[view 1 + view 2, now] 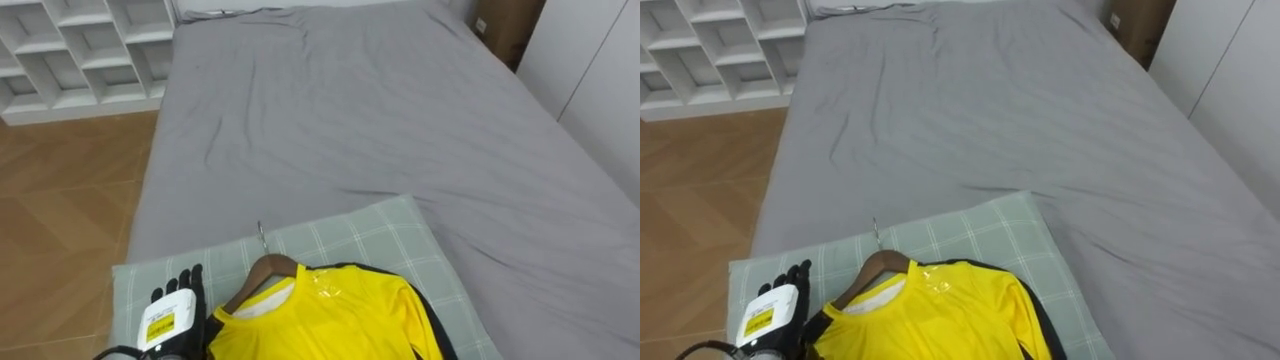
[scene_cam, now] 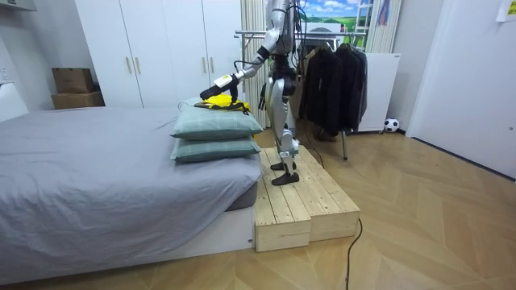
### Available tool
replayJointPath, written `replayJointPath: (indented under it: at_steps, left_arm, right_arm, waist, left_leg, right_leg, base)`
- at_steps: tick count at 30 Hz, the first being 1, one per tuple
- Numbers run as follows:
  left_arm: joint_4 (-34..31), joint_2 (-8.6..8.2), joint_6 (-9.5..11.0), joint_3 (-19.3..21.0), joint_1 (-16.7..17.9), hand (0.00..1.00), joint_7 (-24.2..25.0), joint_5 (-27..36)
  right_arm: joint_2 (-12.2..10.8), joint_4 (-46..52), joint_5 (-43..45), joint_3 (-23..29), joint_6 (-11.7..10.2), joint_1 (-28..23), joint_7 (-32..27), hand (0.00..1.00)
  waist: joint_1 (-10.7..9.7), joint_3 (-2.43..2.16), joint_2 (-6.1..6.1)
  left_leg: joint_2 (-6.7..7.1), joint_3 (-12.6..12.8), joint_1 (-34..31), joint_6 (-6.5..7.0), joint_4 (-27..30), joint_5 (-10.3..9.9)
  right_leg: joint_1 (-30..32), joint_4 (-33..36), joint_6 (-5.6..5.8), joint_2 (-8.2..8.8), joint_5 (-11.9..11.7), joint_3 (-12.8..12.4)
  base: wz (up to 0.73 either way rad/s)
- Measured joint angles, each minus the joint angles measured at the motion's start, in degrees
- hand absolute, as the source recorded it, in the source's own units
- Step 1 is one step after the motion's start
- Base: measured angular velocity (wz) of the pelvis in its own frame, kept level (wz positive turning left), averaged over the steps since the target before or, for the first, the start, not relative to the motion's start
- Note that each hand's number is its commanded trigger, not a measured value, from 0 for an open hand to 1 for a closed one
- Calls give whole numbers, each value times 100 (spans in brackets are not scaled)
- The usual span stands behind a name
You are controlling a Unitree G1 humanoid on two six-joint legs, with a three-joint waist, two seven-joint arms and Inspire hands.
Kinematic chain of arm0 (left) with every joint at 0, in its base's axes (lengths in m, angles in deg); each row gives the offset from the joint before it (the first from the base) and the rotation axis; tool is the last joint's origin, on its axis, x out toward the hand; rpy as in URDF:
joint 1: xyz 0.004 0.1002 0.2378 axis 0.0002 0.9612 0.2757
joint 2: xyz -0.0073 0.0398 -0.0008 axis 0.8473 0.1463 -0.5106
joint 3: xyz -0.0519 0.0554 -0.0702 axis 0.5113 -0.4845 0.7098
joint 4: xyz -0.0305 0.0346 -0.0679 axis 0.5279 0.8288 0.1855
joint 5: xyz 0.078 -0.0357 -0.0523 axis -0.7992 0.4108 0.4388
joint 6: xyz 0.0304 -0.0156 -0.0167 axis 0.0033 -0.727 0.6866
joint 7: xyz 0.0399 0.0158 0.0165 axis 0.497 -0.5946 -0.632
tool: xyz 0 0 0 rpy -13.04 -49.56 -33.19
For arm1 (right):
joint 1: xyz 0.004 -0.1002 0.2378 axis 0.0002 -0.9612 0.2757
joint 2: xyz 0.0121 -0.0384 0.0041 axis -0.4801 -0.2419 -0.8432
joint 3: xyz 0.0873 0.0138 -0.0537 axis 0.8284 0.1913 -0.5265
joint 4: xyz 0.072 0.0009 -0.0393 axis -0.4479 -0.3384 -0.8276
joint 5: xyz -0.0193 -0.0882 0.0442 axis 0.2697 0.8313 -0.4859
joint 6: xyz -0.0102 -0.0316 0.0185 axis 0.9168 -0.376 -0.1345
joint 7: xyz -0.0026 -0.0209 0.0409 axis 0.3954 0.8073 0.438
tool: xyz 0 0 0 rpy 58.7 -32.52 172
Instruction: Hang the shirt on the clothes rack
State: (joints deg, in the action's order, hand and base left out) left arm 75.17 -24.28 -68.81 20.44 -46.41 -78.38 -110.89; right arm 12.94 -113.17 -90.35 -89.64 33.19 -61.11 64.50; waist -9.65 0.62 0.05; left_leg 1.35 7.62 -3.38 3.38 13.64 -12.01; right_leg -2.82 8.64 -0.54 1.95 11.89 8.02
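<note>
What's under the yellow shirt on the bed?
The yellow shirt covers a wooden hanger, hook poking out; below lies a green checked pillow on a second pillow. The hanger's ends are hidden.

Lighting bright, even, diffuse; no hard shadows anywhere. The bed (image 1: 380,120): grey sheet uniformly lit, only faint shading in its creases. On the pillow (image 1: 400,235) at the bed's near end, the yellow shirt (image 1: 340,320) shows one small glossy highlight below the collar. Room view: dark shadow under the bed's overhang, beside the wooden platform (image 2: 302,201).
</note>
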Motion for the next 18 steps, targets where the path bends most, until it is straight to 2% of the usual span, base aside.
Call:
replayJointPath:
  at_steps: [10,18]
  left_arm:
    - [0,-137,-15,-34,1,0,1,-1]
    - [0,-143,-15,-34,1,0,0,1]
  right_arm:
    - [10,-30,-80,2,10,42,2,0]
    - [11,-33,-146,0,12,59,7,0]
  waist:
    - [-3,1,57]
    - [-96,-10,70]
  left_leg:
    - [-2,9,-11,0,0,0]
    - [-5,10,-146,-1,3,25]
  right_leg:
    - [22,10,0,0,0,-11]
    - [179,57,-5,5,-3,-10]
  base:
    - [0]
    - [0]
